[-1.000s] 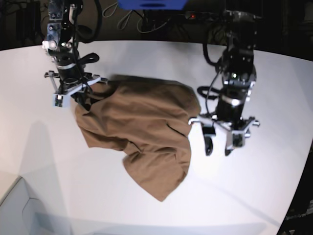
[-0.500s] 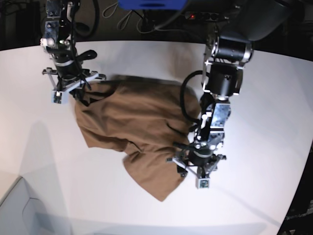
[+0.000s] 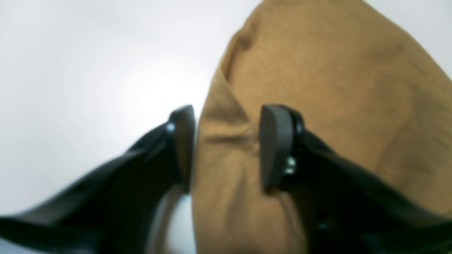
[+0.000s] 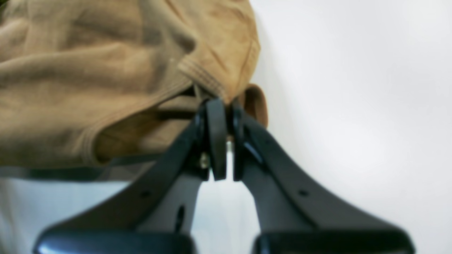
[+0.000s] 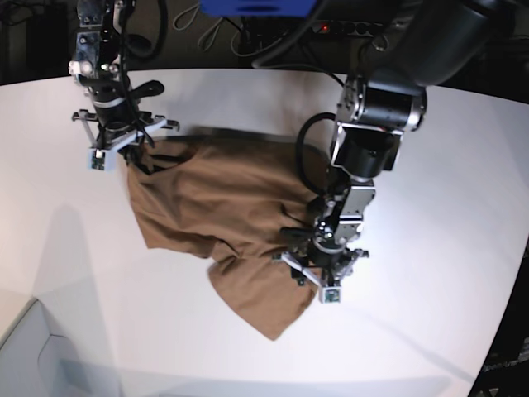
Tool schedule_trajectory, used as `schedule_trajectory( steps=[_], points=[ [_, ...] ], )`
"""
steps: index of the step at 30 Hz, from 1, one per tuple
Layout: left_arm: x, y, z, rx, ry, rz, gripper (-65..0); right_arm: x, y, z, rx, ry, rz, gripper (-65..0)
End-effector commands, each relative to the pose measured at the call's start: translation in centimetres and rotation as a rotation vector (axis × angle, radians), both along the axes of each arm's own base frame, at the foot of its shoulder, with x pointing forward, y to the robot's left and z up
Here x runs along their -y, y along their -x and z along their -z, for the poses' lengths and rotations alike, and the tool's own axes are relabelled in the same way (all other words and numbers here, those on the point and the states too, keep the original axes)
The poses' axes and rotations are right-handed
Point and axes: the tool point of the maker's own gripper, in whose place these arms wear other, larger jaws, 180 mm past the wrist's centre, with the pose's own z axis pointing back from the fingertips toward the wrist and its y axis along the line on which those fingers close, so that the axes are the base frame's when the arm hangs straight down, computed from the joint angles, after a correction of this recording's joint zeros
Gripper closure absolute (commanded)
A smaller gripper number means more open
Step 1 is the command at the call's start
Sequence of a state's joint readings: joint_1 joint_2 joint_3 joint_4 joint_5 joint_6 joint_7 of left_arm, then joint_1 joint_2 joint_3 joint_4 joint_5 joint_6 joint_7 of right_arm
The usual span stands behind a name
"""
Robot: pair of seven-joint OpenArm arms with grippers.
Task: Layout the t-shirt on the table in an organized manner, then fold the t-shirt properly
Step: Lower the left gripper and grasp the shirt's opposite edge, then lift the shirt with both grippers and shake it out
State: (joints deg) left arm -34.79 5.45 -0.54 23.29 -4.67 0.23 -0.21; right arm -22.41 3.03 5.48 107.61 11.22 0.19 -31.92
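The brown t-shirt (image 5: 231,207) lies crumpled on the white table (image 5: 438,165). My right gripper (image 5: 126,153) is at the shirt's far left corner. In the right wrist view the gripper (image 4: 224,106) is shut on a stitched edge of the shirt (image 4: 88,70), above the table (image 4: 353,106). My left gripper (image 5: 321,279) is down at the shirt's near right edge. In the left wrist view the gripper (image 3: 227,141) is open, with a fold of the shirt (image 3: 317,70) between its fingers (image 3: 275,148), on the table (image 3: 88,70).
Cables and a blue object (image 5: 256,7) lie beyond the table's far edge. The table's curved edge (image 5: 514,273) runs down the right, with dark floor past it. A pale grey box corner (image 5: 33,356) sits at the lower left.
My left arm swung from beside the shirt's right side down onto its near right edge. My right gripper moved slightly toward the far edge, holding the shirt corner.
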Motion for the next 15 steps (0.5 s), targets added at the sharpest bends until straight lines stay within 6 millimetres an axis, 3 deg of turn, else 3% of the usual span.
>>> schedule_trajectory(
  steps=[1, 3, 6, 8, 10, 12, 15],
  points=[
    [0.5, -1.6, -2.3, 0.064, 0.008, 0.007, -17.9, 0.1, -0.6, -1.0, 0.042, 0.007, -0.002, 0.0],
    [0.1, -0.6, -1.0, 0.038, 0.009, -0.005, 0.0, 0.1, -0.6, -1.0, 0.042, 0.007, -0.002, 0.0],
    [-1.8, -0.3, -0.5, 0.034, -0.012, -0.025, -3.3, 0.2, -0.8, -1.2, 0.050, 0.008, -0.003, 0.0],
    [-2.5, -0.7, -1.7, 0.074, -0.011, -0.037, 0.0, 0.7, -1.0, -1.5, 0.059, 0.026, -0.009, 0.0],
    [-3.4, 0.1, -2.5, 0.099, 0.034, -0.083, -0.5, 1.0, -1.4, -1.8, 0.070, 0.040, -0.016, 0.0],
    [-6.5, 0.4, -5.7, 0.160, 0.092, -0.165, -0.3, 1.5, -2.0, -2.3, 0.087, 0.056, -0.019, 0.0],
    [-8.4, 0.6, -11.4, 0.245, 0.181, -0.205, -0.3, 2.7, -3.5, -3.7, 0.132, 0.076, -0.002, 0.0]
  ],
)
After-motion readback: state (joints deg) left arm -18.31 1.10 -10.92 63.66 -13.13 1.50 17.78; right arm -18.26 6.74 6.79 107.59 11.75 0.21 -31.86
